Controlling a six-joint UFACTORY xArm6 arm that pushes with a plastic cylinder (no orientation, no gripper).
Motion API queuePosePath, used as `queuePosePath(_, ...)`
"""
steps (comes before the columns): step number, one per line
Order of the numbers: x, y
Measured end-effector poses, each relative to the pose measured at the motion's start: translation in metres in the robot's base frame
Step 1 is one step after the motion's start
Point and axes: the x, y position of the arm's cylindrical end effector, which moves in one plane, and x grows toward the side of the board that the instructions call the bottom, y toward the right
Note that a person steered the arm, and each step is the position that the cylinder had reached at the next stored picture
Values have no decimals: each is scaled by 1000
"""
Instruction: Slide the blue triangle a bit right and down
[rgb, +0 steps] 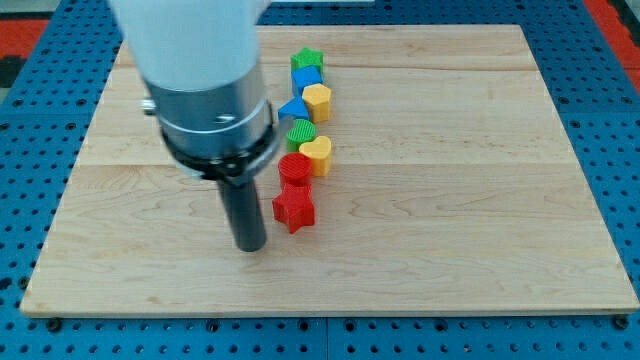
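The blue triangle lies on the wooden board, partly hidden behind the arm's body, left of a yellow block. It sits in a column of blocks: a green star and a blue block above it, a green round block, a yellow heart, a red round block and a red star below it. My tip rests on the board left of the red star, well below the blue triangle.
The arm's white and grey body covers the board's upper left part. A blue perforated table surrounds the board on all sides.
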Motion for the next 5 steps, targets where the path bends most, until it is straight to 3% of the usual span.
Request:
queuePosePath(2, -37, 36)
queuePosePath(3, -18, 28)
queuePosePath(5, -20, -7)
